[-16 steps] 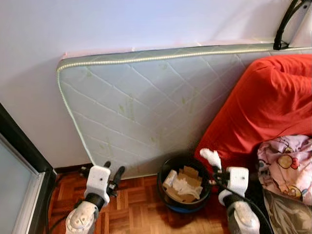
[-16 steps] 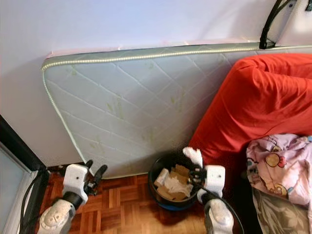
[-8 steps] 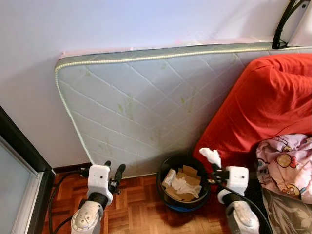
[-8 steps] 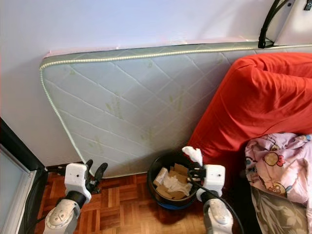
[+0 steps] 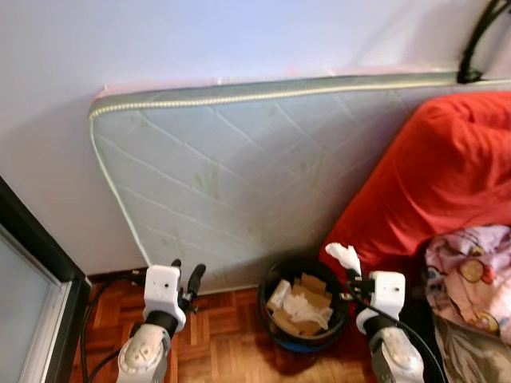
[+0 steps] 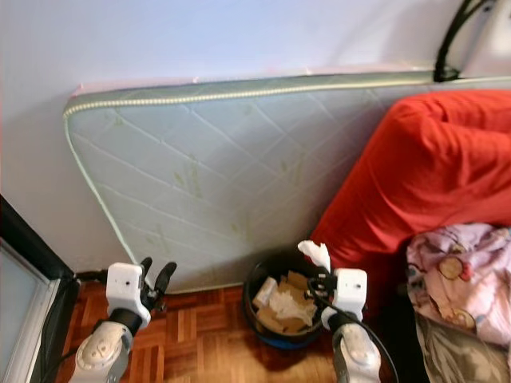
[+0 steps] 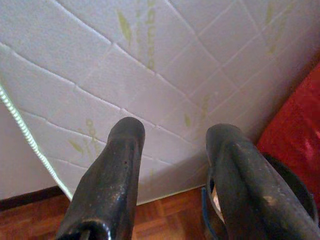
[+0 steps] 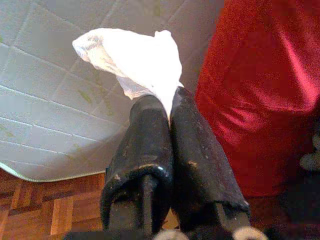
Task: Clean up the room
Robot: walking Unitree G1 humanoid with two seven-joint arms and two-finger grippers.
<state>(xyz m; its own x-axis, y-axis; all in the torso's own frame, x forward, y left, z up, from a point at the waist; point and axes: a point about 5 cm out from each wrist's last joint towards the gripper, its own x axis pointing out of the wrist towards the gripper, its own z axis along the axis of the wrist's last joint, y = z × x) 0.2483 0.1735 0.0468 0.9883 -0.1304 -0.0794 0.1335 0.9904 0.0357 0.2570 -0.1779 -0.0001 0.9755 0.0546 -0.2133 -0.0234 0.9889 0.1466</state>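
Nearest, the left gripper [image 5: 185,279] hangs over the parquet floor [image 5: 231,347], its fingers [image 7: 117,165] spread apart and holding nothing. On the right, the right gripper [image 8: 167,107] is clenched on a white tissue [image 5: 345,257], held just above the right rim of the black bin [image 5: 275,271]. The bin stands between the two arms and holds cardboard scraps [image 5: 307,289] and crumpled paper. Farther right lie a patterned cloth [image 5: 471,275] and a red blanket [image 5: 447,175]. Farthest, a quilted mattress [image 5: 239,167] leans against the wall [image 5: 200,40].
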